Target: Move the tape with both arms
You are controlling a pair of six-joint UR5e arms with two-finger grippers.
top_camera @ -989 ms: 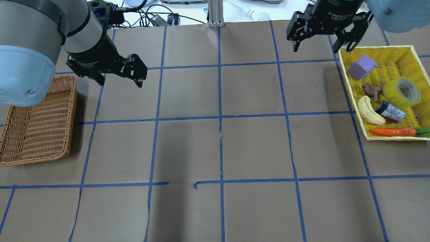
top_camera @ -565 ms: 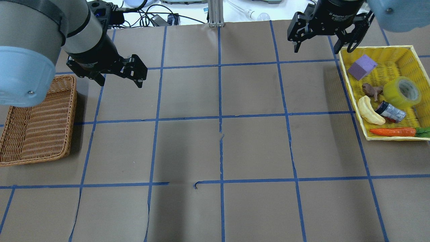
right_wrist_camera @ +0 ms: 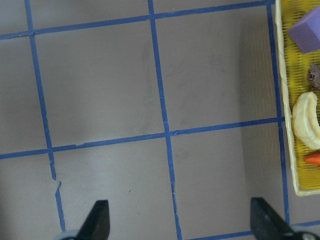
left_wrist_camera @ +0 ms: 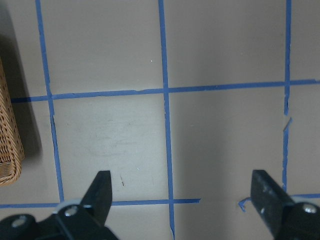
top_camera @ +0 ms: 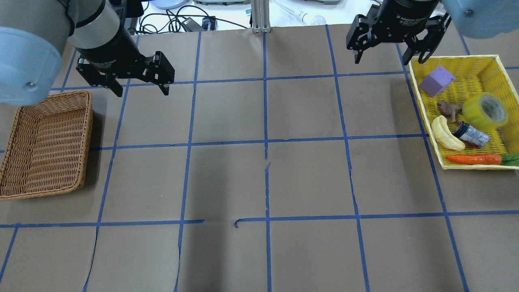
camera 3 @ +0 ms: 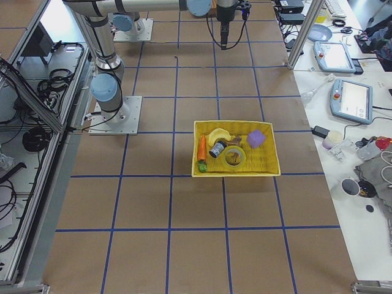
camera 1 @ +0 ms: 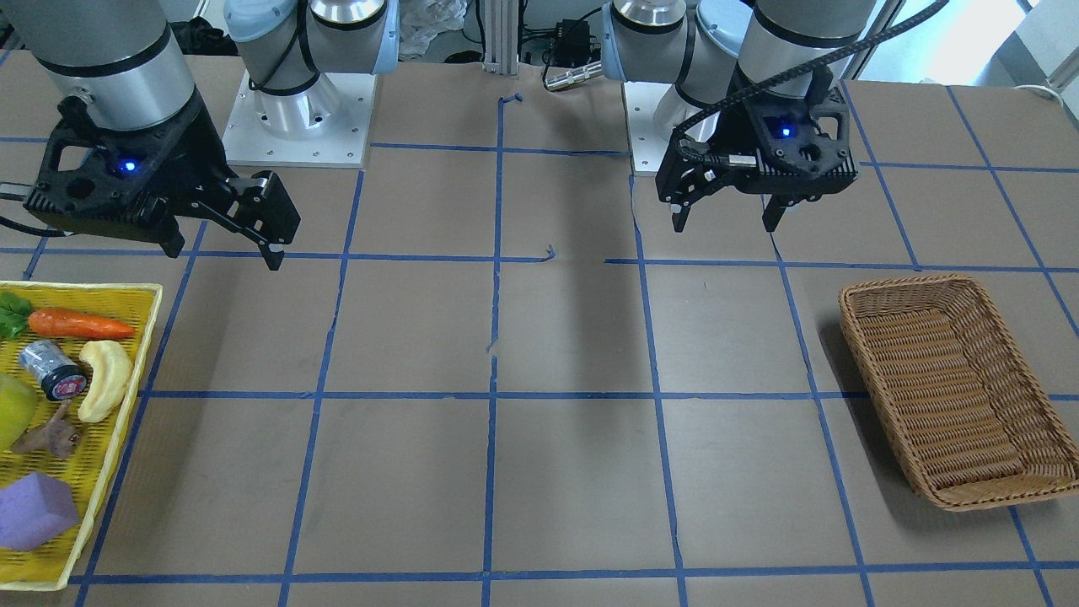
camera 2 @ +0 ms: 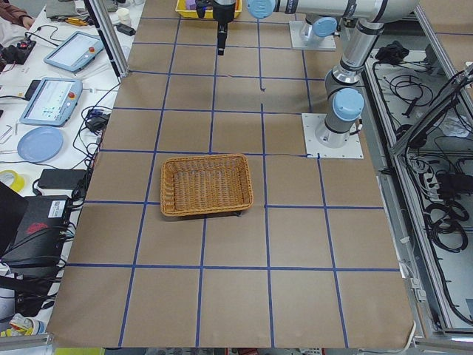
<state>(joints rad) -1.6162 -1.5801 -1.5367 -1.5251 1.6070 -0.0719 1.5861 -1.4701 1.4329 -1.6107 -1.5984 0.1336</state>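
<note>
The right gripper (top_camera: 389, 61) hangs above bare table with its fingers spread wide and nothing between them. It is just beside the yellow basket (top_camera: 454, 58), on the side facing the table's middle, and I judge it is staged there to reach in for the tape (top_camera: 485, 111), which it does not yet touch. The left gripper (top_camera: 142, 93), equally wide and empty, hovers near the wicker basket (top_camera: 44, 142) — likely waiting to take the roll once it is brought across.

The tape sits toward the yellow basket's outer wall, core opening upward. Sharing that basket are a purple block (top_camera: 437, 81), a small brown figure (top_camera: 449, 108), a pale banana toy (top_camera: 446, 134), a dark can (top_camera: 470, 134) just beside the tape, and a carrot (top_camera: 473, 159) along the wall nearest the robot. The wicker basket holds nothing — probably the destination.
</note>
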